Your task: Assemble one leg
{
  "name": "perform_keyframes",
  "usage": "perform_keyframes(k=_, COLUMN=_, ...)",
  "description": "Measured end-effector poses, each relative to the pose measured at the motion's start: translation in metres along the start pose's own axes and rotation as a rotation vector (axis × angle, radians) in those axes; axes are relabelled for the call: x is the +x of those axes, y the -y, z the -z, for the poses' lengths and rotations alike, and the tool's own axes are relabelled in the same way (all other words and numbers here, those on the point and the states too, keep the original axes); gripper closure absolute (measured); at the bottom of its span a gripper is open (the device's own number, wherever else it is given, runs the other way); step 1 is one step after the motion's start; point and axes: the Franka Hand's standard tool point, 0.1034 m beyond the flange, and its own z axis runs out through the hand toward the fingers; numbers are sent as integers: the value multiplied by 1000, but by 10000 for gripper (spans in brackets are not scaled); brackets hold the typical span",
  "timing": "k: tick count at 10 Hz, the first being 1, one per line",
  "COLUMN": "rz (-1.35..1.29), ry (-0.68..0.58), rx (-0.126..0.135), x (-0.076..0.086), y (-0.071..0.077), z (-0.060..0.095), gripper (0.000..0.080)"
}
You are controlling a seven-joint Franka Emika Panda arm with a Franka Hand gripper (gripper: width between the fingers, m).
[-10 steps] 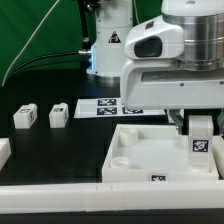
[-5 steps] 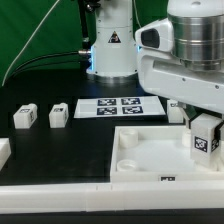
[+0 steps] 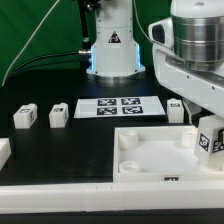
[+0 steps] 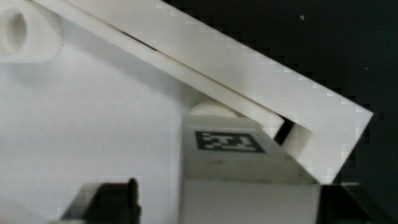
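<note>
**The leg is screwed into the panel's corner**

On the exterior view's left two spare legs [image 3: 20, 117] are seen, then the marker board [image 3: 120, 106], then the panel [image 3: 150, 152]. Farthest right, the leg [image 3: 209, 140] stands upright at the panel's corner. The gripper [image 3: 206, 124] is judged just opening to let go of it, though its fingers are mostly hidden. Turning back and gripping again to screw on are called for next.

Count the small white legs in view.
4: two legs side by side at the exterior view's left, one behind the panel toward that view's right, one under the arm at the panel's edge there. The arm may hide others.
</note>
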Motion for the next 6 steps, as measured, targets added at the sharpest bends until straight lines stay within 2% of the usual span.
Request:
perform_keyframes(k=1, rz=53, ry=0, rx=0, x=0, y=0, z=0, gripper=207)
perform_keyframes(k=2, rz=80, ry=0, rx=0, x=0, y=0, z=0, gripper=163)
perform_keyframes(k=3, rz=139, ry=0, rx=-1, x=0, y=0, z=-1, gripper=163)
perform_keyframes(k=5, rz=443, ry=5, rx=-20, x=-1, y=-2, z=-1, gripper=152)
perform_keyframes(k=6, rz=567, ry=9, rx=-42, x=-2, y=-4, z=0, gripper=152)
